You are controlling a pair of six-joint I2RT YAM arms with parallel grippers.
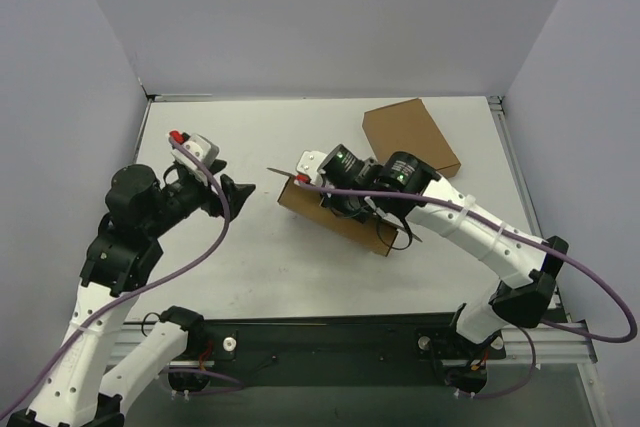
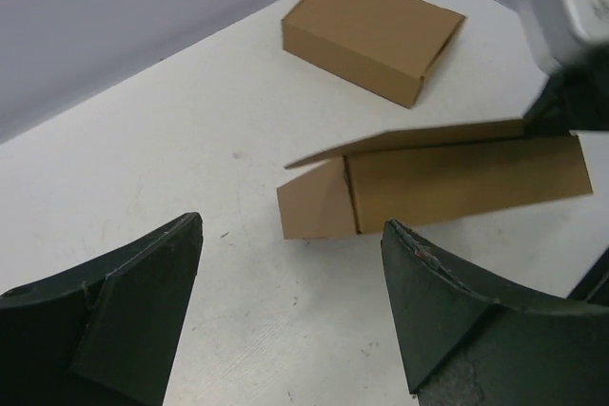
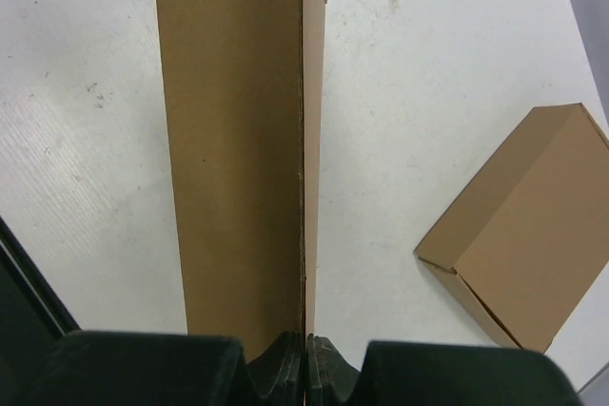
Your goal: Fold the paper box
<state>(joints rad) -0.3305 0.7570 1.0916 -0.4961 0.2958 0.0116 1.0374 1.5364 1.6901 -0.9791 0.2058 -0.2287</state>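
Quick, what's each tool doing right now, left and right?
Left tool: open, holding nothing.
Right tool: closed on a panel edge of the paper box.

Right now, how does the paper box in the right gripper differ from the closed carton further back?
The paper box is half-folded and open at its end; the carton is fully closed. The paper box is pinched in the shut right gripper; the carton lies free on the table, untouched. Both are plain brown cardboard.
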